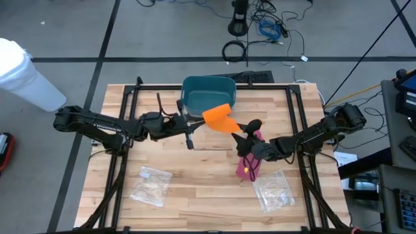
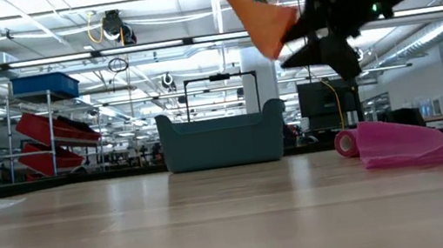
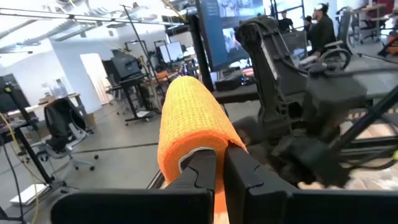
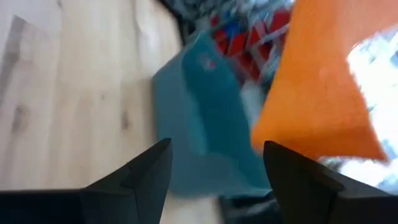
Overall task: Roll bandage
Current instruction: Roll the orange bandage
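Note:
An orange bandage (image 1: 218, 117) is held in the air in front of the teal bin (image 1: 208, 94), with my left gripper (image 3: 221, 177) shut on its near end. In the left wrist view it looks like a loosely rolled tube (image 3: 189, 121). My right gripper (image 4: 217, 168) is open at the bandage's free end (image 4: 317, 87), which shows beside one finger and not between the two. A pink bandage (image 1: 249, 161), partly unrolled, lies flat on the table under my right gripper, its rolled end (image 2: 347, 142) toward the bin. My left gripper pinches the orange bandage's end (image 3: 194, 157) between its two shut fingers. The fingers come in level from the table's left, and the bandage runs on away from them, along their line. It is lifted clear of the table; several layers seem to be caught.
The teal bin (image 2: 222, 137) stands at the table's far middle. Two clear plastic bags lie near the front edge, one on the left (image 1: 151, 185) and one on the right (image 1: 276, 190). Bare wood lies between them.

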